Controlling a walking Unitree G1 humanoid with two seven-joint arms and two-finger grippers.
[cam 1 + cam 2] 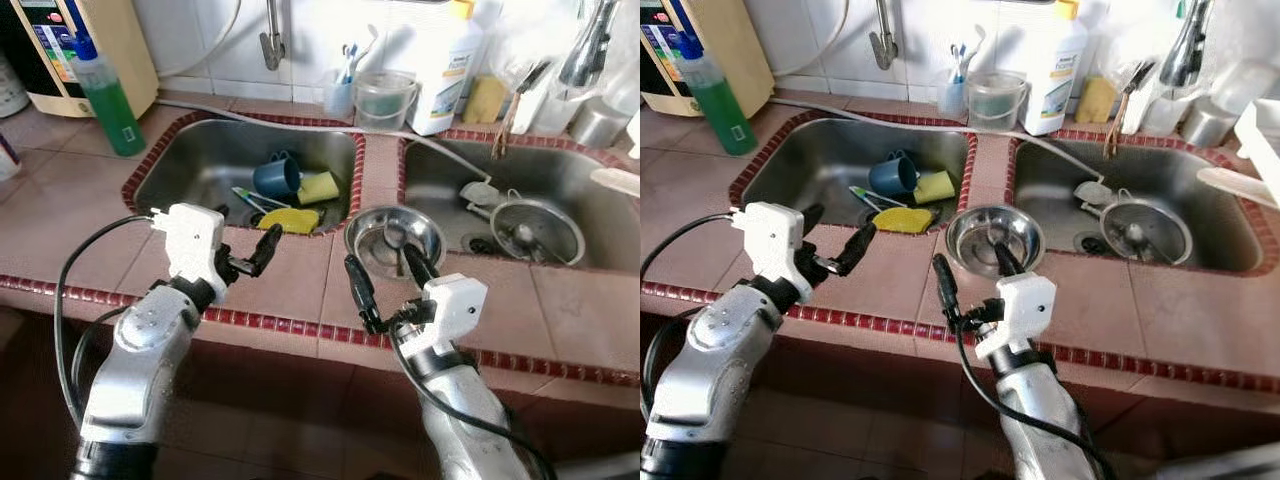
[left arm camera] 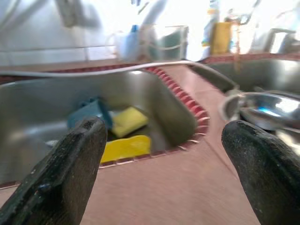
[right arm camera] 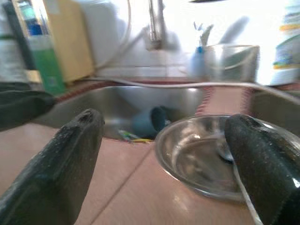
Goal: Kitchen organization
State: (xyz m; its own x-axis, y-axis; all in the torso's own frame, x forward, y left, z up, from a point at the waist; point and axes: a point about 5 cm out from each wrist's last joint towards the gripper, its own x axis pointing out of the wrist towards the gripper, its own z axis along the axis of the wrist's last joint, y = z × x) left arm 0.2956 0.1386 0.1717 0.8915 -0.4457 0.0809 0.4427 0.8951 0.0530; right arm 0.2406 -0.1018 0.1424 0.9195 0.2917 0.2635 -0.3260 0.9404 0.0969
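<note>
Before us, a tiled counter (image 1: 280, 275) with two steel sinks; the left sink (image 1: 190, 165) holds a blue mug (image 1: 276, 177) and yellow sponges (image 1: 290, 220); a steel bowl (image 1: 393, 238) with a spoon sits on the counter between the sinks; our left gripper (image 1: 245, 250) and right gripper (image 1: 385, 280) hover over the counter, fingers spread; a green soap bottle (image 1: 108, 100) stands at back left

Setting: home kitchen. Evidence: tiled surface (image 1: 80, 190) with red mosaic trim around a steel double sink (image 1: 190, 165); blue mug (image 1: 276, 177) and yellow sponges (image 1: 290, 219) in the left basin; green dish soap bottle (image 1: 108, 98); wall tap (image 1: 271, 40); steel bowl (image 1: 393, 240) on the divider.
</note>
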